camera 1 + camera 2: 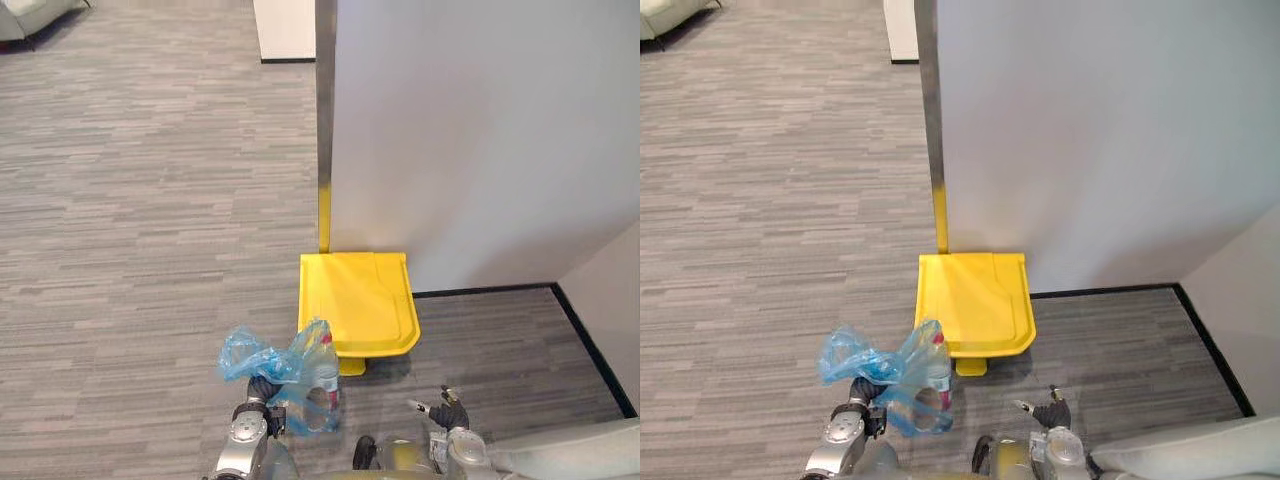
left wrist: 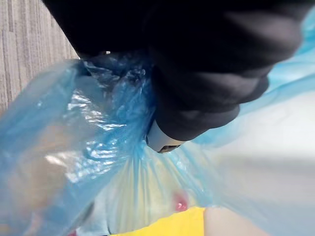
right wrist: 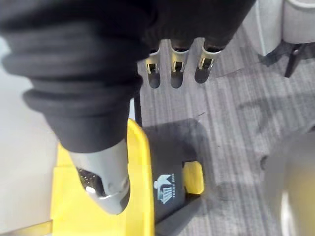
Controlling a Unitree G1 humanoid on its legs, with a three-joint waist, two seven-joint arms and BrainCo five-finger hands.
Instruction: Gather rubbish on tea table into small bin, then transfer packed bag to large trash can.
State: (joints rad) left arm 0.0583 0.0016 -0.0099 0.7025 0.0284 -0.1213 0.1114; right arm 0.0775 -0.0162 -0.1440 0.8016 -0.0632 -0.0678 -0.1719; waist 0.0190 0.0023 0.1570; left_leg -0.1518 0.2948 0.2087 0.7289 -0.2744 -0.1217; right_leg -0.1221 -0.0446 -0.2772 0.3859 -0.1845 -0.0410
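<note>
l hand [image 1: 262, 392] is gripping the blue bag [image 1: 290, 362]; r hand [image 1: 450, 410] is hanging loose, empty. yellow bin lid [image 1: 355, 300], just right of bag, is sitting shut, so bag could bounce off it.

One blue bag [image 1: 292, 368], one yellow-lidded trash can [image 1: 355, 300], one left hand [image 1: 262, 390], one right hand [image 1: 450, 410].

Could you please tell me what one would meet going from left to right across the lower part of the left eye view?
Blue rubbish bag, gripped by the left hand → yellow trash can → right hand, fingers relaxed, holding nothing.
</note>
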